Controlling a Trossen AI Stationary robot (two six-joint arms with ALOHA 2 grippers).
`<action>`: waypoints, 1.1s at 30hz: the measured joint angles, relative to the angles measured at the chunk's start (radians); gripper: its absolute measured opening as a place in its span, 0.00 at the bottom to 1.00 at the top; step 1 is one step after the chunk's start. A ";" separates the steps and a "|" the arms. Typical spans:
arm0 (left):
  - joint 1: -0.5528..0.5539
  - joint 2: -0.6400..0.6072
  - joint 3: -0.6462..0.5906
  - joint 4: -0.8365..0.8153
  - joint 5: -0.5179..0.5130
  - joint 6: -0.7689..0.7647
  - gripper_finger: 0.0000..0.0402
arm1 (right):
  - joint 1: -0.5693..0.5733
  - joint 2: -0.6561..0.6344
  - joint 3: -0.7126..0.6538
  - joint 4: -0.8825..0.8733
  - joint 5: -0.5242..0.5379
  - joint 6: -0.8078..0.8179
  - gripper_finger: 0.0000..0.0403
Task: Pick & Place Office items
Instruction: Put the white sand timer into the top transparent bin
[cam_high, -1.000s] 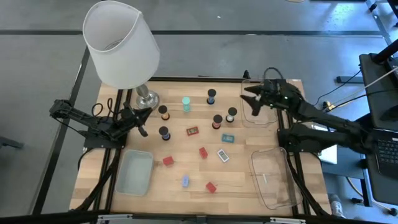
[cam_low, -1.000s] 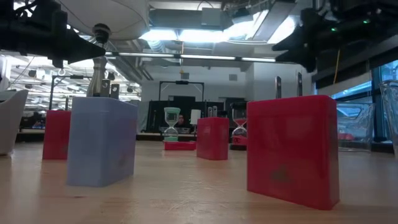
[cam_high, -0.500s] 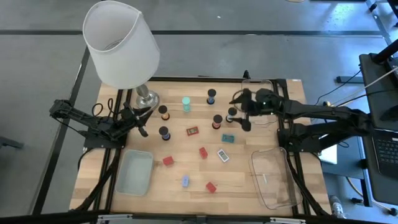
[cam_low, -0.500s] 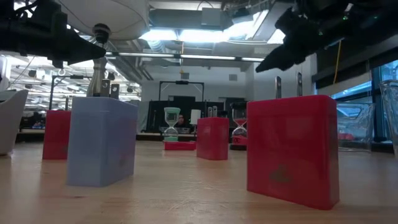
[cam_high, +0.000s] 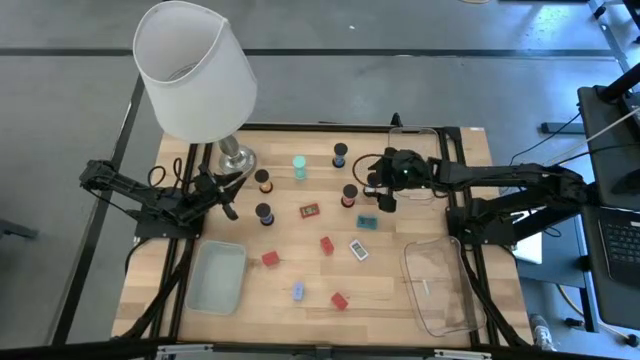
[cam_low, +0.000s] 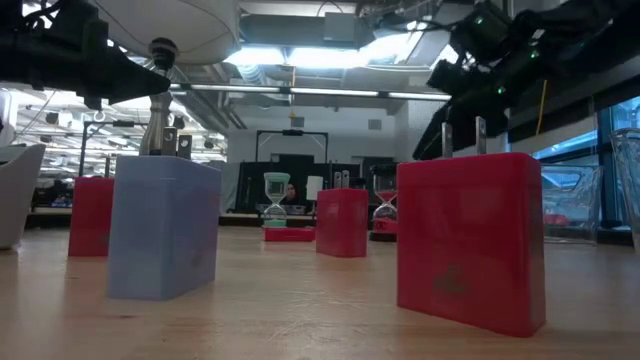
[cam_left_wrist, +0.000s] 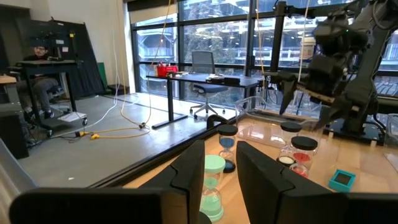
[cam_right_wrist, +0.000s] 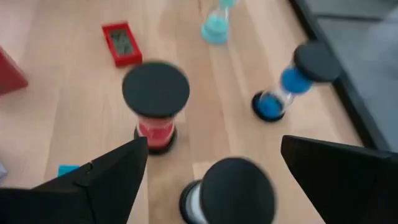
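Mostly smooth, black-capped hourglass cylinders (cam_high: 349, 195).

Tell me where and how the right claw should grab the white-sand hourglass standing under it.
Grip the white-sand hourglass across its narrow glass waist, coming down from above with open fingers straddling the black top cap. It stands upright, and the red-sand hourglass stands close beside it, so a steep approach is probably safest. The right claw already hangs over it.

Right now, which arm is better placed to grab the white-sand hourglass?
Right. Its end effector hangs open directly above the white-sand hourglass, fingers on either side in the wrist view. The left end effector waits by the lamp base across the table, aimed at the teal hourglass.
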 joint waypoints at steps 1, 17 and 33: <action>0.000 0.000 0.000 0.000 0.000 0.000 0.22 | 0.000 0.013 0.000 0.001 0.000 0.007 0.93; 0.000 0.000 0.000 0.000 -0.015 0.000 0.23 | 0.000 0.100 0.000 -0.017 0.202 0.017 0.90; 0.000 0.000 0.000 -0.016 -0.033 0.000 0.22 | -0.001 0.099 0.000 -0.017 0.104 0.096 0.52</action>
